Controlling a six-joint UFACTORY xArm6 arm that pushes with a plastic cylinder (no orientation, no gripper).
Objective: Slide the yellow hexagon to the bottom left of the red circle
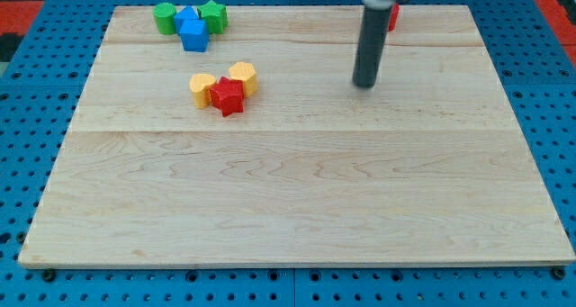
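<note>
My tip (pixel 364 84), a bare rod holding nothing, sits in the upper middle of the board while the yellow hexagon (pixel 243 76) touches a red star (pixel 228 96), risking dragging it toward the half-hidden red circle (pixel 393 16).

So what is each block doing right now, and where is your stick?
my tip: on the board, alone, touching no block.
yellow hexagon: flat, against the red star.
red star: flat, between the two yellow blocks.
other yellow block: flat, against the star's left.
red circle: mostly hidden behind the rod.
blue blocks: flat, bunched at the top.
green blocks: flat, one either side of the blue.
</note>
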